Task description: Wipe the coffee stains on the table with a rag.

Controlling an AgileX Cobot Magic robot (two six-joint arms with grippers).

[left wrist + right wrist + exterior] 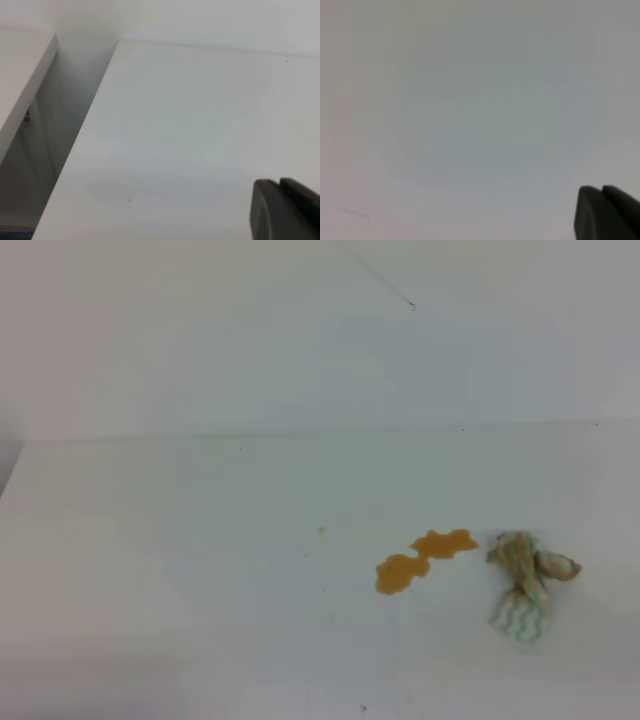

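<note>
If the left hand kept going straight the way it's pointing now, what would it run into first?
Probably the bare table. The left wrist view looks down across its white top toward the far edge, with only a dark piece of the left hand in the corner. Nothing lies in that line; depth is unclear.

Each wrist view shows only a dark finger tip at lower right, left fingers (pixel 285 210) and right fingers (pixel 606 212), cut off by the frame; their spacing cannot be told.
</note>
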